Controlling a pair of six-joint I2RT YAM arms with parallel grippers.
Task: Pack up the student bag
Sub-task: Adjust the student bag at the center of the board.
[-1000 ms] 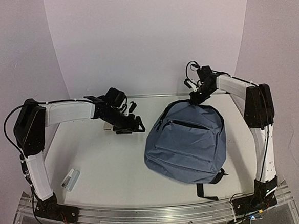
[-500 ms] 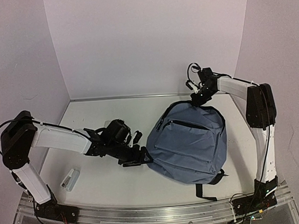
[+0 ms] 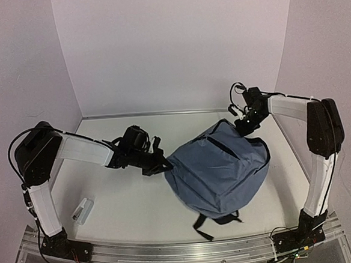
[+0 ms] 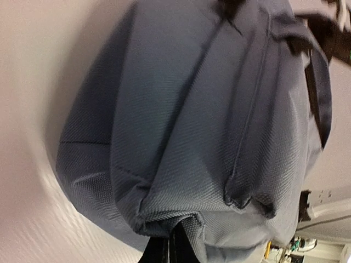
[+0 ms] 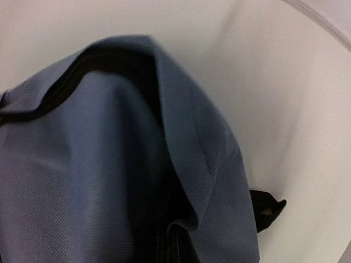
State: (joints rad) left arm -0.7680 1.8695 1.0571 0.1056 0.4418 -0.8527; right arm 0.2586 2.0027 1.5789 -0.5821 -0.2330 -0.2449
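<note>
The student bag, slate-blue fabric, sits on the right half of the worktop, roughly midway between the far and near edges. It is tilted, with its far right end pulled up off the surface. Its black straps trail out from under it toward the near edge. A dark zip runs across the upper face.

The left gripper is at the bag's left side. In the left wrist view the cloth bunches into a fold right where the dark fingers close, so they are pinched tight on the fabric.

The right gripper is at the bag's far right corner, near the worktop's right edge. From the right wrist the cloth drapes down in a ridge into the fingers at the bottom of the frame, which are clamped on it. A black strap end pokes out beside the bag.

A small white object lies near the near left corner, well apart from the bag. An aluminium rail runs along the near edge.
</note>
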